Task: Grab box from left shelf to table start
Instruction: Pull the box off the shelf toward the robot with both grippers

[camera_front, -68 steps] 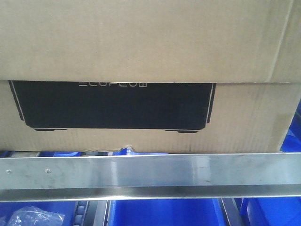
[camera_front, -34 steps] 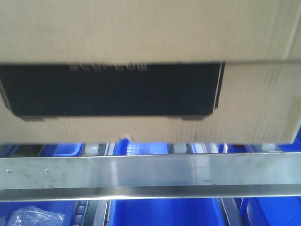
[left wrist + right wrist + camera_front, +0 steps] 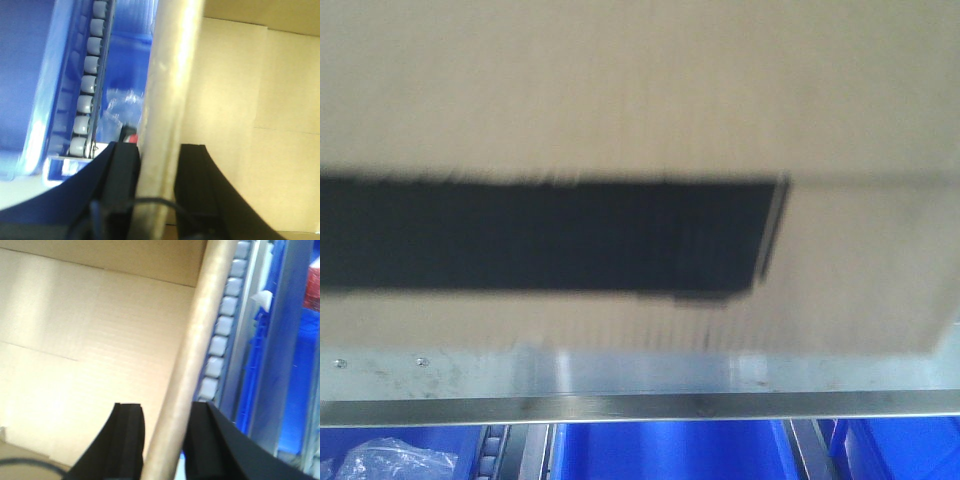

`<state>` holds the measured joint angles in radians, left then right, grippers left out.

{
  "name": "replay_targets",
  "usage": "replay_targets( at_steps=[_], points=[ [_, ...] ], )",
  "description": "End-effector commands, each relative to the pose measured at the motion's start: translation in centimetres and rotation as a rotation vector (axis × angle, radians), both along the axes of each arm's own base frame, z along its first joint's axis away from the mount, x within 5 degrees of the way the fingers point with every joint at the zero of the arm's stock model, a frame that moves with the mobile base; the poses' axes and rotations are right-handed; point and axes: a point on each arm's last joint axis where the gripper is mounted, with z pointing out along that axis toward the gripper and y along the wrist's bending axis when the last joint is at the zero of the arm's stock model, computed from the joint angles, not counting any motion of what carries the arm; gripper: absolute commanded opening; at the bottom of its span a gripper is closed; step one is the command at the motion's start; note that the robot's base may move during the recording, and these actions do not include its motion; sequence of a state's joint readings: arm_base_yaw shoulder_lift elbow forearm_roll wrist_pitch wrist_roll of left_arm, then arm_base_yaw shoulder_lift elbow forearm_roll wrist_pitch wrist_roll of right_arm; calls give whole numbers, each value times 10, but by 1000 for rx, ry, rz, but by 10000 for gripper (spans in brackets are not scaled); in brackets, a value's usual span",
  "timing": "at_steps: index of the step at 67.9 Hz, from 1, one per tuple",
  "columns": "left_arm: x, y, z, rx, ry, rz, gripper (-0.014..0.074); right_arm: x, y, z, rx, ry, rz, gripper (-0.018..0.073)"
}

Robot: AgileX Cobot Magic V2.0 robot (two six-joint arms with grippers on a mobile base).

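The brown cardboard box (image 3: 640, 90) fills most of the front view, blurred, with its black panel (image 3: 550, 235) across the left and middle. Its lower edge overlaps the top of the left shelf's steel rail (image 3: 440, 375). In the left wrist view my left gripper (image 3: 159, 150) is shut on the box's upright side wall (image 3: 170, 75), one finger on each face. In the right wrist view my right gripper (image 3: 164, 407) is shut on the opposite wall (image 3: 210, 315) in the same way. The table is out of view.
Blue plastic bins (image 3: 660, 450) sit under the rail, one holding a clear plastic bag (image 3: 390, 462). Rows of white rollers run beside the box at the left (image 3: 87, 90) and at the right (image 3: 222, 325). A metal upright (image 3: 810, 445) stands below the rail.
The box first lifted off the rail, then came nearer and lower in view. It now covers the bins behind the rail and the rail's top. Its lettering has blurred away.
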<state>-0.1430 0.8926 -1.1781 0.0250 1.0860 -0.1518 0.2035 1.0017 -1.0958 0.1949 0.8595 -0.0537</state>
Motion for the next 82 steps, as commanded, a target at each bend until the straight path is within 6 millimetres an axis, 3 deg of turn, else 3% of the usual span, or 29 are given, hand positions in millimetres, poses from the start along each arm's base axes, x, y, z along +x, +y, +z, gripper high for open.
replay_targets(
  at_steps=[1,28,54,69,82],
  points=[
    [-31,-5,24,-48,-244,-108,-92,-16,-7,23,17,-237,-25,57],
    [-106,4,17,-102,-431,-128,-92,-100,-21,32,119,-448,-22,57],
    [-148,7,18,-127,-556,-165,-92,-166,-32,34,209,-628,-2,57],
    [-174,7,20,-151,-667,-205,-92,-190,-35,36,247,-703,9,57],
    [-192,11,23,-164,-781,-198,-92,-194,-36,36,252,-715,11,57]
  ],
)
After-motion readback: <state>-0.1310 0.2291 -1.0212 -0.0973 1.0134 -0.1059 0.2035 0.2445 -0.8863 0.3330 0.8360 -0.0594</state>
